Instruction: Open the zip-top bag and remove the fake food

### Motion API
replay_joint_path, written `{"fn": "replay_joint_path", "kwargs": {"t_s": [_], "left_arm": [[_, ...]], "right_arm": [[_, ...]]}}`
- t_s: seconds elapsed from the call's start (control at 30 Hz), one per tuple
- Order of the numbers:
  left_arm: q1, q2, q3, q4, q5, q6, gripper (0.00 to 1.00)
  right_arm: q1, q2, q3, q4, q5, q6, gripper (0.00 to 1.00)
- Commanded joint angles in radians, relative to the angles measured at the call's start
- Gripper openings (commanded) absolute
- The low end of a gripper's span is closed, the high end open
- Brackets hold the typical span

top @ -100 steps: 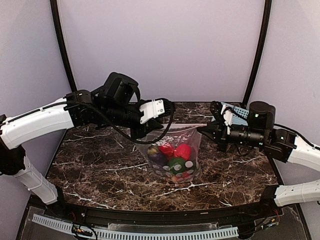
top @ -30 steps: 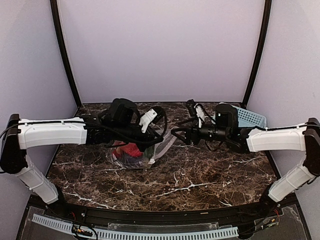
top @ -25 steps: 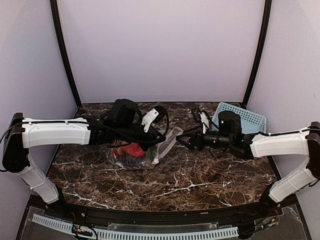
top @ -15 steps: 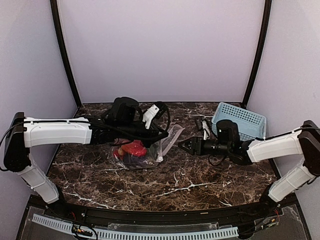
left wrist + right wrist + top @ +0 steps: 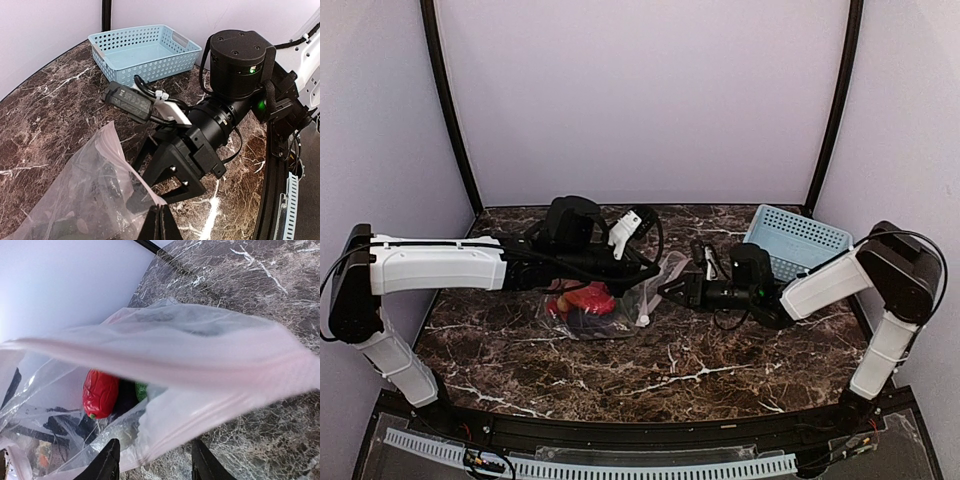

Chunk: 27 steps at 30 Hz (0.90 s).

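The zip-top bag (image 5: 638, 298) has come down from mid-air onto the counter (image 5: 720, 350). The left end effector (image 5: 159, 221) stays clenched on its film. The right end effector (image 5: 152, 462) has swung in, jaws apart and narrowing, with the mouth flap directly ahead. The opening pull looks imminent. The bag is clear and crinkled, and the fake food (image 5: 100, 392) is bunched beyond the flap.

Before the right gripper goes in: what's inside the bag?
Through the bag I can see a red fruit, a green piece and something dark between them. Crinkled, blurred plastic hides anything else.
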State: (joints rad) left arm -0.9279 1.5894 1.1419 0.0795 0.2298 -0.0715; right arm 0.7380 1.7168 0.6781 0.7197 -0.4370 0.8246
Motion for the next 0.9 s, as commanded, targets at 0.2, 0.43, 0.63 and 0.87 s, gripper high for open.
{"fn": "replay_joint_path", "kwargs": {"t_s": [0.2, 0.43, 0.63, 0.87], "left_arm": [[-0.006, -0.015, -0.012, 0.019, -0.034, 0.016, 0.01], [-0.005, -0.025, -0.036, 0.016, -0.063, 0.025, 0.01], [-0.006, -0.024, -0.048, 0.007, -0.075, 0.034, 0.01], [-0.006, -0.042, -0.044, -0.025, -0.079, 0.041, 0.01]], "right_arm": [[-0.005, 0.051, 0.025, 0.170, -0.073, 0.090, 0.09], [-0.010, -0.089, -0.032, -0.015, -0.032, 0.009, 0.03], [-0.016, -0.212, -0.064, -0.292, 0.045, -0.131, 0.01], [-0.021, -0.178, -0.083, -0.439, 0.077, -0.225, 0.00]]}}
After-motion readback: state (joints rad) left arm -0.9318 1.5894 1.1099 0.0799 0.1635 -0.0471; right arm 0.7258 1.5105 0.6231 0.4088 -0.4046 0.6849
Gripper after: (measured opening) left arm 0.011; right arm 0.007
